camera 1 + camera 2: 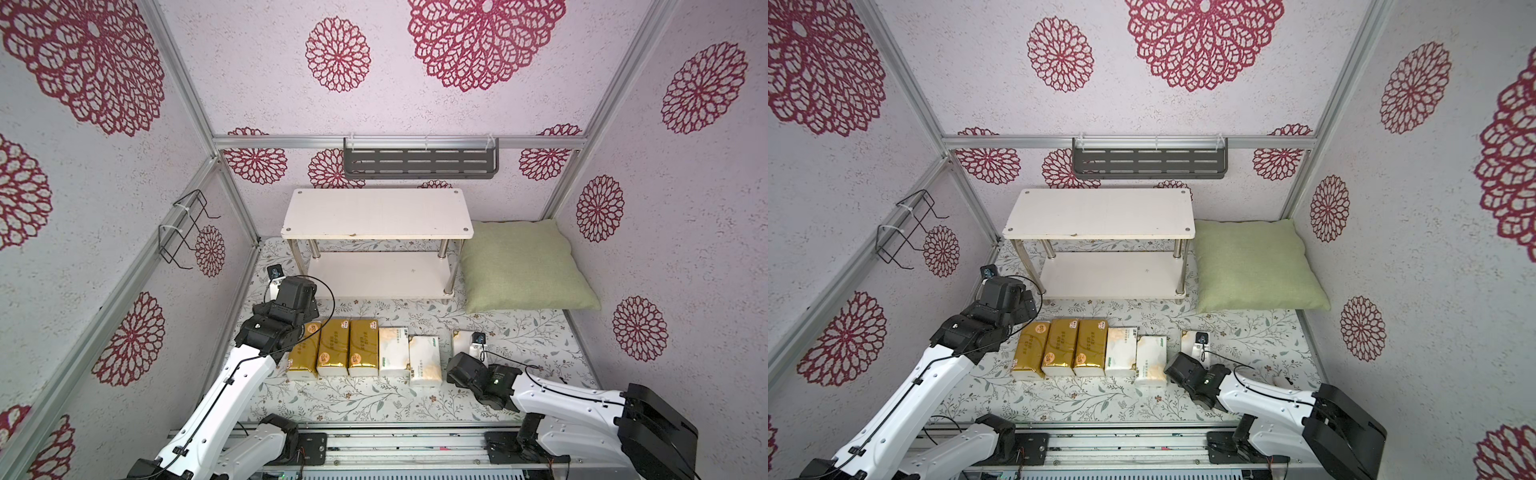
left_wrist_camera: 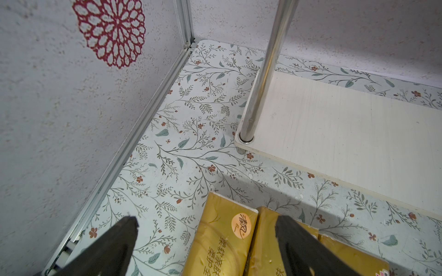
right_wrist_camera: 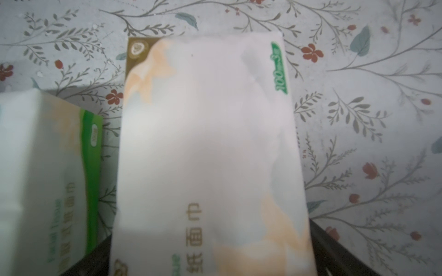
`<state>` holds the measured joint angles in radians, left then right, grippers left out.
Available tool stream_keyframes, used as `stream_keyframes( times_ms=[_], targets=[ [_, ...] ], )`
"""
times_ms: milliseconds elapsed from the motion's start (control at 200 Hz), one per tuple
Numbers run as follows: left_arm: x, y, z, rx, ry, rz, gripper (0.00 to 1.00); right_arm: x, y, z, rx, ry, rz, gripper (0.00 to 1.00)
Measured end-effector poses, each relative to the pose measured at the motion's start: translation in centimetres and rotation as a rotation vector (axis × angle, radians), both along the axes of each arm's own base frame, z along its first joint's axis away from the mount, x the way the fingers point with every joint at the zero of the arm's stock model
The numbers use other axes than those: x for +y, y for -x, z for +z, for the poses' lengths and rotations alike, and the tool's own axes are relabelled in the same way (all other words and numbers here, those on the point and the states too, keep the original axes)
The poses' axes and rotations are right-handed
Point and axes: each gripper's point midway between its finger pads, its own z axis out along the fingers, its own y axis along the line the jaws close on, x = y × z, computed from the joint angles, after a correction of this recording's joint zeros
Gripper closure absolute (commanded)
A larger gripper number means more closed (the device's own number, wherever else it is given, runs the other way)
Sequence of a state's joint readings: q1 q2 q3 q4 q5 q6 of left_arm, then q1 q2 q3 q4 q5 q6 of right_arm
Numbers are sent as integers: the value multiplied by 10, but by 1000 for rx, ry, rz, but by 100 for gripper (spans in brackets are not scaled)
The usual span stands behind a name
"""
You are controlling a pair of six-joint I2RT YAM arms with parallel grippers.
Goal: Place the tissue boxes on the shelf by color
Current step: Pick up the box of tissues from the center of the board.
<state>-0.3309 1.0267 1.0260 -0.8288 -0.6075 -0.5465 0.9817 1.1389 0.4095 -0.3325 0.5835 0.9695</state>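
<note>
Six tissue boxes [image 1: 333, 347] lined on surface [image 1: 519, 345], 6 o'clock of shelf [image 1: 376, 214]. Left end effector [image 2: 205, 222] spread over gold box [image 2: 222, 239]; right end effector [image 3: 210, 243] spread astride white box [image 3: 205, 143].

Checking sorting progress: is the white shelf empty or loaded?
Empty. In both top views the shelf shows two bare boards; the tissue boxes lie on the floor in front of it.

The floral-print counter [image 1: 353, 399] carries everything. The white two-tier shelf [image 1: 374, 212] stands at the far side, with the green pillow [image 1: 523, 266] just to its right. Near side, in a row: three gold tissue packs [image 1: 334, 347] on the left, two white tissue packs [image 1: 409, 357] beside them, and a third white pack [image 1: 460, 340] set apart further right.
</note>
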Motion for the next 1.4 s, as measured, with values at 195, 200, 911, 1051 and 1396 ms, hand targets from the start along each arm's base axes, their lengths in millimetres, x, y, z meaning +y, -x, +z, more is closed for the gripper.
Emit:
stream_keyframes(
  times_ms=[195,200,911,1051,1396],
  targets=[
    [0,0,0,0,0,0,3,0,-8,0,-18,15,4,1],
    [0,0,0,0,0,0,3,0,-8,-1,-18,16,5,1],
    [1,0,0,0,-4,3,3,5,-17,2,-11,-1,34,11],
    [1,0,0,0,-4,3,3,10,-18,12,-11,-6,59,11],
    [1,-2,-3,12,-11,5,3,28,-27,52,-50,-40,124,12]
  ],
)
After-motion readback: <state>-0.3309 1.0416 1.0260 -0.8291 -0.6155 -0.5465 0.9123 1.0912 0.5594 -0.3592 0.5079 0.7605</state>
